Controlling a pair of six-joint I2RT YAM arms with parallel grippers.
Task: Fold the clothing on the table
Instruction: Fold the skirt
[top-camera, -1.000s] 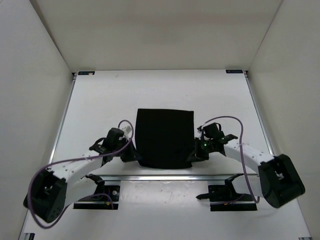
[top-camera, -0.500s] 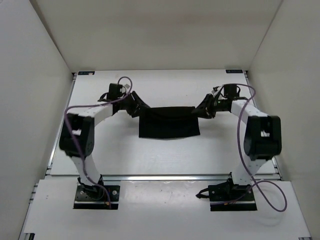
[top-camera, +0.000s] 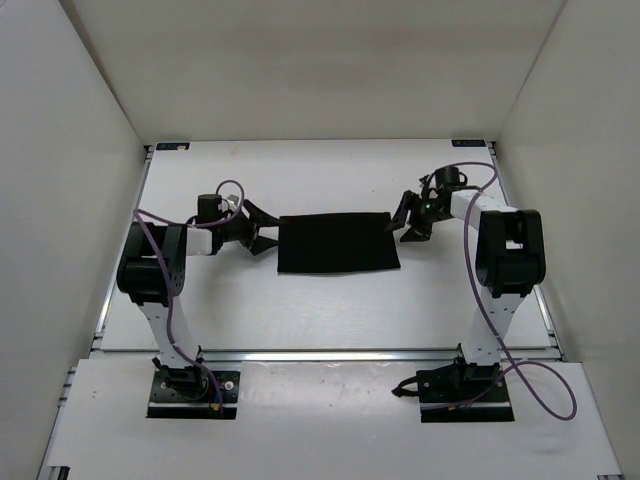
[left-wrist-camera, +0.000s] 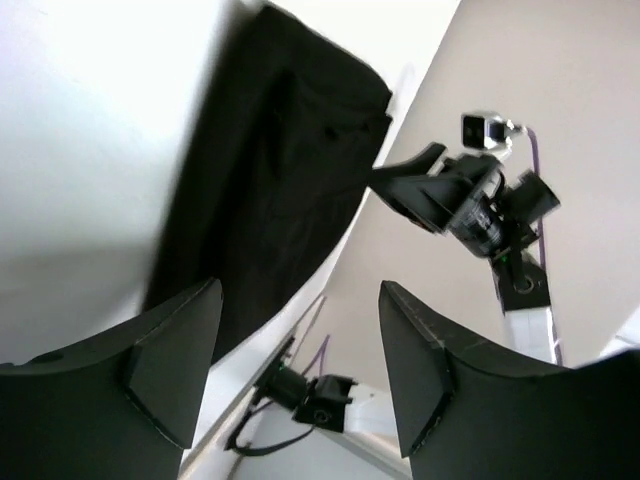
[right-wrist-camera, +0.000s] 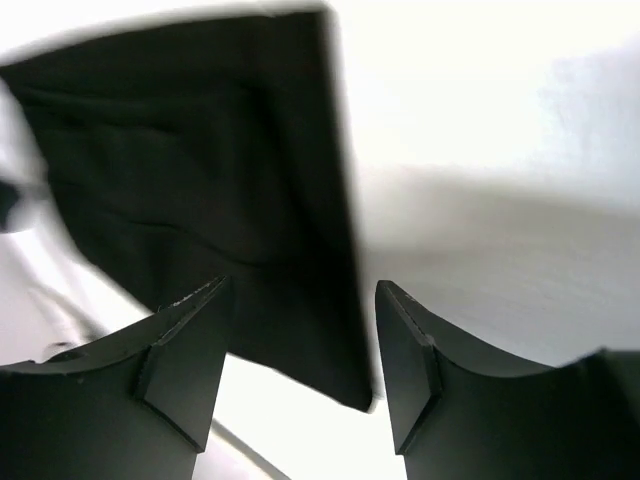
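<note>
risk, left: left gripper (top-camera: 262, 232) sits just beside the left edge of the clothing (top-camera: 337, 243), a thin matte black rectangle of soft fabric. If it backs off low, a fingertip could snag that edge and peel the top layer open.
risk, middle: the right edge slants and the near right corner sticks out a bit, so the layers look slightly off. Another fold on top would likely lock that skew in. A shallow pinch might catch only one layer.
risk, right: right gripper (top-camera: 408, 222) is close to the far right corner, same snag hazard. If one arm leaves ahead of the other, the fabric could get dragged sideways.
left arm pose: upright from its base, forearm laid out low and pointing right at the fabric. Jaws spread, nothing between them.
clothing position: flat on the flat white table (top-camera: 300, 310), mid-table towards the far side, a wide band between the two grippers. Neither one grips it.
right arm pose: upright from its base, forearm reaching left, wrist tipped down at the corner. Jaws spread, empty.
</note>
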